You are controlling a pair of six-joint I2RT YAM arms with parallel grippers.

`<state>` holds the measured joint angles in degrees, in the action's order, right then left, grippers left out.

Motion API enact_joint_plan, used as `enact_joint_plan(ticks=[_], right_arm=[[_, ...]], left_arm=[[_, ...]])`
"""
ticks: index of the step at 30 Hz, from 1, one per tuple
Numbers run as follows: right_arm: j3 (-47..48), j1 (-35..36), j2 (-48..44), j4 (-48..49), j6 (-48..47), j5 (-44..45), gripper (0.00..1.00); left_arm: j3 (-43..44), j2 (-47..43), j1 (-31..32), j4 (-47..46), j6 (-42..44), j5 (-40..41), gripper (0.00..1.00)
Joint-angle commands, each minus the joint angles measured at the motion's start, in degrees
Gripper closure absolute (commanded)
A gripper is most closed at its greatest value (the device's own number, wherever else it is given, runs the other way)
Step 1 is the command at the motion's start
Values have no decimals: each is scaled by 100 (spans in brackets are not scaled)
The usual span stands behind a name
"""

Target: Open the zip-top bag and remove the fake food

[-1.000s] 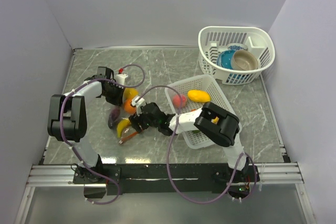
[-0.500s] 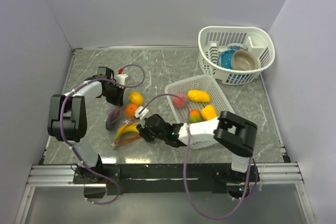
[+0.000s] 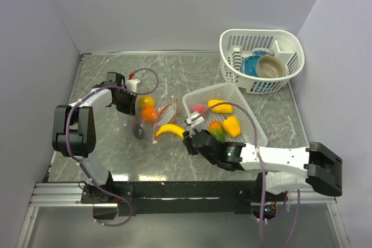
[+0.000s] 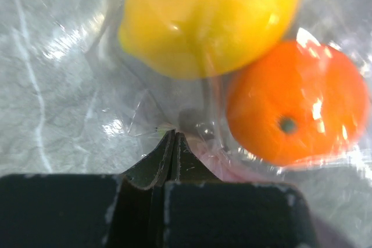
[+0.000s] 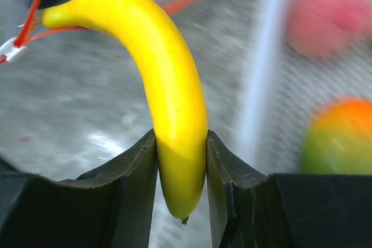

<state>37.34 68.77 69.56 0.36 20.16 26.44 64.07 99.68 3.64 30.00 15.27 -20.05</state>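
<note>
So right now the right gripper (image 5: 181, 143) is clamped on the lower end of a glossy yellow plastic banana (image 5: 168, 85), jaws snug on both sides of it. The banana's stem end is just by the red-orange zip strip (image 5: 32, 13) of the small clear zip-top bag (image 4: 133, 108); I honestly can't tell if it's touching. The bag lies on the grey marble-look table (image 3: 192, 74), left of the white rectangular mesh basket (image 3: 247, 117). The left gripper (image 4: 172, 143) is pinched shut on a fold of the bag's film, right beside a yellow plastic lemon (image 4: 206, 21) and an orange plastic fruit (image 4: 296, 108) that sit inside. Something dark purple (image 3: 138, 129) is in there too, too blurry to name. My read is that this is the pull-out-and-carry step for the banana, with the basket as the likely drop spot, since a pink fruit (image 3: 199, 109), a yellow mango-ish piece (image 3: 220, 106) and a red-green one (image 3: 216, 129) are lying in it. To do it well, I'd lift the stem clear of the zip strip before swinging right, so the bag doesn't get dragged. The left pinch should hold firm as the anchor. With the grip so near one end, the banana could pivot, so go smooth. Let go low over a bare patch of mesh, not on top of the round fruit.
</note>
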Motion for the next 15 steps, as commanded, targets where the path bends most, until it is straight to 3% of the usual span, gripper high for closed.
enact_joint_plan(ticks=[1, 3, 5, 8, 9, 11, 15], right_arm=[[-34, 31, -495, -1624, 1679, 1661, 100], [88, 40, -522, -2395, 2200, 1978, 100], [281, 83, -417, -3065, 3139, 2251, 100], [756, 180, -119, -4881, 4765, 2857, 100], [931, 189, -14, -5018, 5099, 3050, 100], [1055, 198, 22, -5055, 5069, 3148, 100], [1248, 215, -205, -3905, 3666, 3324, 100]], left_arm=[[290, -309, -30, -20, -85, 19, 99], [264, -291, -30, -38, -103, 36, 99], [220, -291, -30, -47, -103, 45, 99], [185, -317, -30, -47, -94, 54, 99], [184, -344, -30, -29, -103, 63, 99], [237, -379, -30, 15, -129, 19, 99], [456, -580, -21, 251, -199, -174, 99]])
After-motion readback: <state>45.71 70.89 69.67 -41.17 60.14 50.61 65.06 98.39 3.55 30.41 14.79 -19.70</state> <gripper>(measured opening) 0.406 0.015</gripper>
